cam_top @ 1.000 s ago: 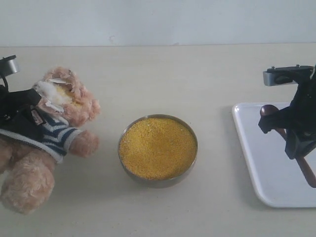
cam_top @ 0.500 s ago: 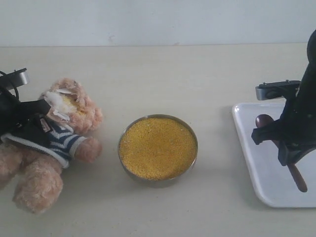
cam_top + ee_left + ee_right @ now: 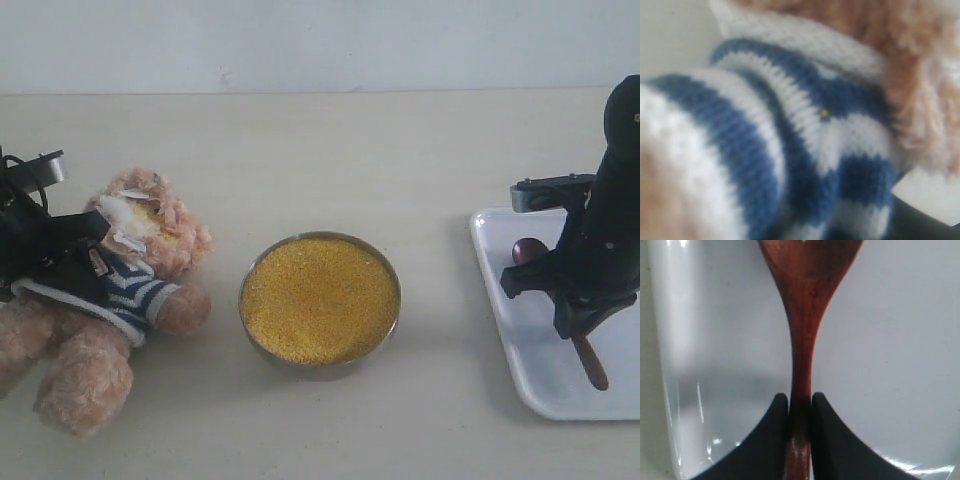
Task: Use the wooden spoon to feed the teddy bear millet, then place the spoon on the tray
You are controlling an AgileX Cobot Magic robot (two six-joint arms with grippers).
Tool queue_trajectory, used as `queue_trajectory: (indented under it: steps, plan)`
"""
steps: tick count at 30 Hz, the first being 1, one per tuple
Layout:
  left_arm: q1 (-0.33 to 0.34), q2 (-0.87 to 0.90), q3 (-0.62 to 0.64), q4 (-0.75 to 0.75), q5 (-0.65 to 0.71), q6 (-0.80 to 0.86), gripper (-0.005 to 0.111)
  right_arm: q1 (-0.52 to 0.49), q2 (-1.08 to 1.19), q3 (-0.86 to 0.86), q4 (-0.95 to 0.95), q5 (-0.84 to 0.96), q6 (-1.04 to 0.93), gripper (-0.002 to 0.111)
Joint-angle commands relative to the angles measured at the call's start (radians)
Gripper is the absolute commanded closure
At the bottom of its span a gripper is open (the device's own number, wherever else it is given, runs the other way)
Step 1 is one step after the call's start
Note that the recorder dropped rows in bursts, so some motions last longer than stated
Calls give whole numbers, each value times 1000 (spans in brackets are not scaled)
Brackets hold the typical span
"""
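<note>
Dark-brown, the wooden spoon (image 3: 802, 335) is pinched by its handle in the closed right tool (image 3: 800, 401) low over the white tray (image 3: 500, 300), probably ready to be laid down, while the left tool (image 3: 62, 252) seems to grip the teddy bear (image 3: 150, 225) by its striped shirt, propping it near the millet (image 3: 320, 298).

Left gripper (image 3: 48, 255) low at table (image 3: 330, 150) left edge, clamped on teddy bear (image 3: 85, 375) torso. Right arm (image 3: 620, 190) near-vertical at right edge, right gripper (image 3: 800, 407) pointing down, fingertips pinching wooden spoon (image 3: 802, 340) handle.
</note>
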Motion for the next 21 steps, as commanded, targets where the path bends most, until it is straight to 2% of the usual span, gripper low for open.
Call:
queue_trajectory:
  steps: [1, 5, 7, 14, 18, 21]
  plan:
    - [3, 2, 1, -12, -8, 8, 103, -5, -4, 2, -26, -10, 9, 109]
    - [3, 2, 1, -12, 1, 8, 103, -5, -4, 2, -32, -16, 9, 107]
    - [3, 2, 1, -12, 8, 8, 99, -5, -4, 2, -32, -18, 9, 102]
    - [3, 2, 1, -12, 20, -8, 60, -5, -4, 2, -32, -22, 15, 69]
    - [3, 2, 1, -19, 30, -11, 44, -5, -4, 2, -30, -22, 15, 66]
    - [3, 2, 1, -39, 31, -11, 37, -5, -4, 2, -30, -22, 15, 66]
